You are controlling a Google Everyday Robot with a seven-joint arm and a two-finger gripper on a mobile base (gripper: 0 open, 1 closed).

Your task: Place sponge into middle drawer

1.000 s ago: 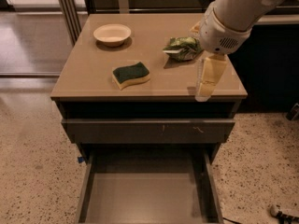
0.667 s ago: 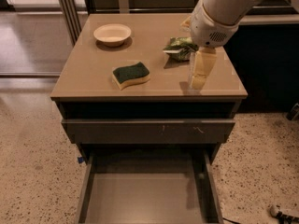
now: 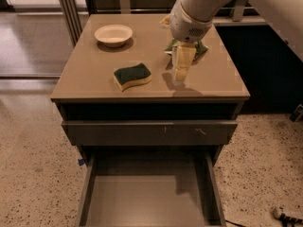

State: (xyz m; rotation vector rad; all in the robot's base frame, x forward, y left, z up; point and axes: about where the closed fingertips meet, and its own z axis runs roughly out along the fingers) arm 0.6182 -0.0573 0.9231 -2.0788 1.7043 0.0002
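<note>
Sponge (image 3: 132, 75), wavy-edged with a dark green scrub face over pale yellow foam, lies flat on the smooth tan desk (image 3: 90, 79). It is left of the pale end effector (image 3: 180, 75), which hangs low before a crinkled green bag (image 3: 201, 49). The end effector is spread, not pressed together. Below, the shallow, thin-walled middle drawer (image 3: 87, 188) stands open.

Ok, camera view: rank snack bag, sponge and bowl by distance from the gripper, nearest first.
The gripper hangs over the right part of the tabletop.
1. Snack bag: just behind the gripper.
2. Sponge: picture-left of it, near the front edge.
3. Bowl: far back-left corner.
</note>
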